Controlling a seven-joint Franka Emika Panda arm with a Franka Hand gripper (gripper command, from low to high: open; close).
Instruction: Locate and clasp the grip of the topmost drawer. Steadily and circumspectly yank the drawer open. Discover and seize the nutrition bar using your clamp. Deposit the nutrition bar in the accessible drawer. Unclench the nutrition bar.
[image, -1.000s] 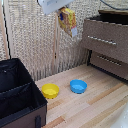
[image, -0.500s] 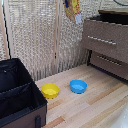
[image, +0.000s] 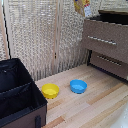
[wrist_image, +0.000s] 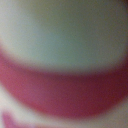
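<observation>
We see the nutrition bar (image: 82, 7) at the very top edge of the exterior view, hanging in the air above the dresser (image: 107, 45), near its corner on the exterior view's left. The clamp itself is cut off by the frame; we cannot tell how wide its fingers stand or whether they grip the packet. The topmost drawer (image: 106, 39) looks pulled out, dark opening visible along its top; the lower drawer (image: 109, 64) sits further back. On the wooden table (image: 95, 107): yellow bowl (image: 50, 90) and blue bowl (image: 78, 86) near each other, black bin (image: 19, 97) at the exterior view's left. Wrist view is a blur of pale and pink, nothing readable.
</observation>
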